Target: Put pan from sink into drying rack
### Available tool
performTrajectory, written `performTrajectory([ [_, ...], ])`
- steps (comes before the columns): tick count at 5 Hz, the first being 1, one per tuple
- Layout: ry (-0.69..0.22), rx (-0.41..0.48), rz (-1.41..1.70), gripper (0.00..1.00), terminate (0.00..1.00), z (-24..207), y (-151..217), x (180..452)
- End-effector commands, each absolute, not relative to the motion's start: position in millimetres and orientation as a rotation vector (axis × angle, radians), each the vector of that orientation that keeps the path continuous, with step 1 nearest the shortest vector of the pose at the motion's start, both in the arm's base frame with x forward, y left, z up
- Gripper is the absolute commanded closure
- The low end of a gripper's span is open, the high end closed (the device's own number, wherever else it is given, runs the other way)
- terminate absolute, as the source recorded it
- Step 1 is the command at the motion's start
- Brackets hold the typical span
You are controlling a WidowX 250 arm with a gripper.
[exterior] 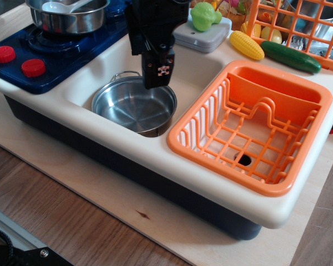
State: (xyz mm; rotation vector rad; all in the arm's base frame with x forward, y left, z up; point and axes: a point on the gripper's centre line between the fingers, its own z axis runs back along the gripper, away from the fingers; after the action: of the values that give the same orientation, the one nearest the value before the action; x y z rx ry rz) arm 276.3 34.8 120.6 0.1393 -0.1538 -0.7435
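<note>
The shiny steel pan (pixel 130 108) sits flat in the cream sink (pixel 194 69), with one wire loop handle showing at its far left. My black gripper (pixel 158 83) hangs down over the pan's far right rim, close to it. Its fingers read as one dark block, so I cannot tell whether they are open or shut, or whether they touch the rim. The orange drying rack (pixel 283 75) lies to the right of the sink with nothing in it. Its solid-walled compartment is at the back.
A deeper steel pot (pixel 66 16) stands on the blue stove (pixel 55 52) at back left, beside red knobs (pixel 33 67). Behind the sink are a grey faucet base (pixel 200 36), a green toy (pixel 202 16), corn (pixel 246 44), a cucumber (pixel 290 56) and a tall orange lattice basket (pixel 299 22).
</note>
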Motion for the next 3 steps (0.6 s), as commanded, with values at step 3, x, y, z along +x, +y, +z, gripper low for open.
performTrajectory([
  [3,-0.227,0.111,-1.096,0.0,0.0,108,34,298],
])
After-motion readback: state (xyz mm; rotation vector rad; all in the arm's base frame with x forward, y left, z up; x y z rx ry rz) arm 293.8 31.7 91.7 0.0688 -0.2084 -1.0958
